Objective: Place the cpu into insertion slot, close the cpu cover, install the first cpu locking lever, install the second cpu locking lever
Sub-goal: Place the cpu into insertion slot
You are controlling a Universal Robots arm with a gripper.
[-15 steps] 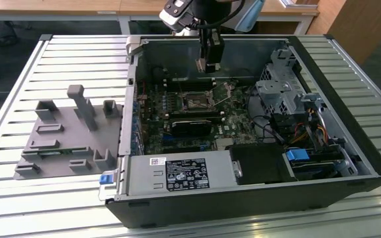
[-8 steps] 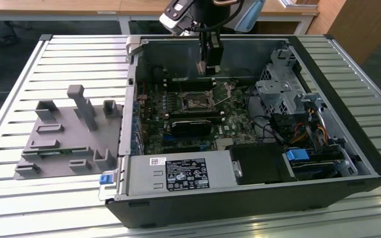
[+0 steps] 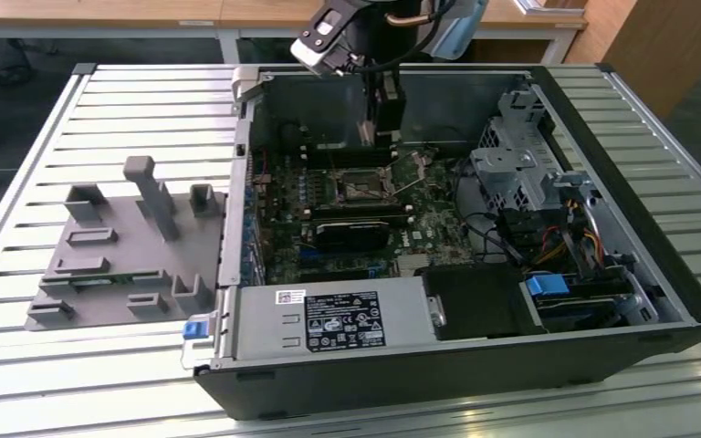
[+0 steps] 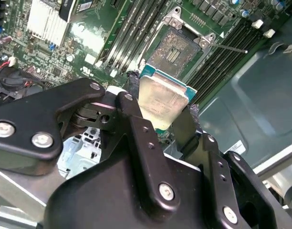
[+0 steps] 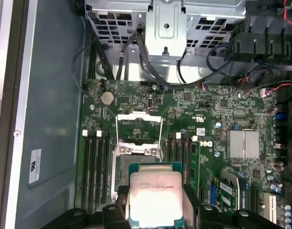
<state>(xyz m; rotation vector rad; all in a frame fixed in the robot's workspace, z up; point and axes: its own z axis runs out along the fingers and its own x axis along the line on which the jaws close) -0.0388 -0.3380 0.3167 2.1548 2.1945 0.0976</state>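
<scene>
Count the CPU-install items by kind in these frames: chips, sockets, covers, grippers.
cpu: 1, held between the gripper's fingers above the board
insertion slot: 1, no chip in it
cpu cover: 1, swung open
gripper: 1, shut on the cpu
Total: 4

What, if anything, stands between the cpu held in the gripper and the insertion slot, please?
Nothing visible does. The gripper holds the cpu clear of the board. The insertion slot lies bare, and in the first wrist view the cpu cover stands open, off the slot.
</scene>
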